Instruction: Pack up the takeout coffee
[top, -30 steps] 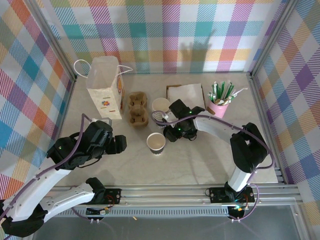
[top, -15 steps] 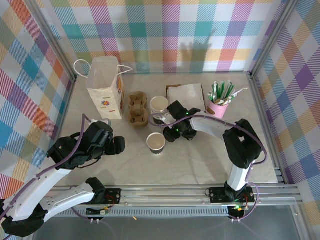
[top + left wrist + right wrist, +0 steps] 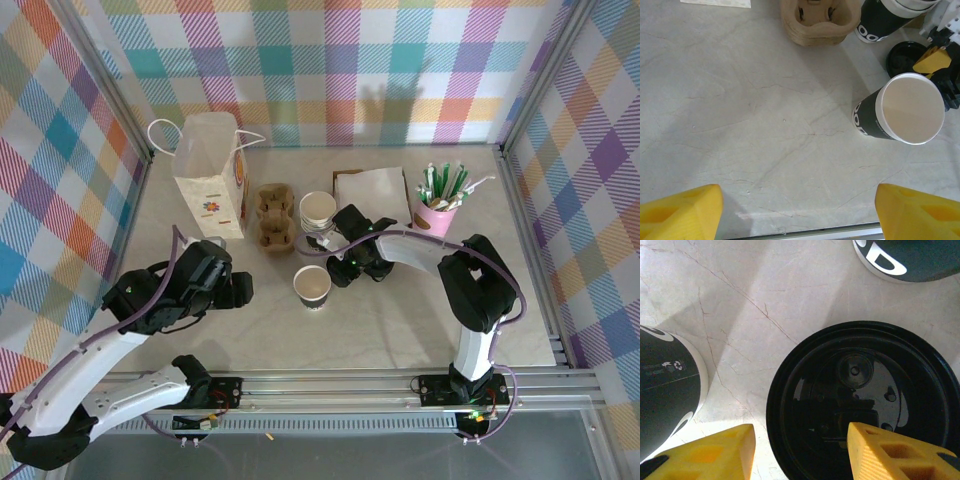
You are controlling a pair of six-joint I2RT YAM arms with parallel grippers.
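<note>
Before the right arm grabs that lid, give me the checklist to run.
1. The right gripper is open above the black lid: ok.
2. One finger is outside the lid's rim, the other over its inside: ok.
3. Single lid or a stack: cannot tell.
4. The cup is upright and lidless, beside the lid: ok.
5. The left gripper is open and apart from the cup: ok.
6. The paper bag stands upright: ok.
</note>
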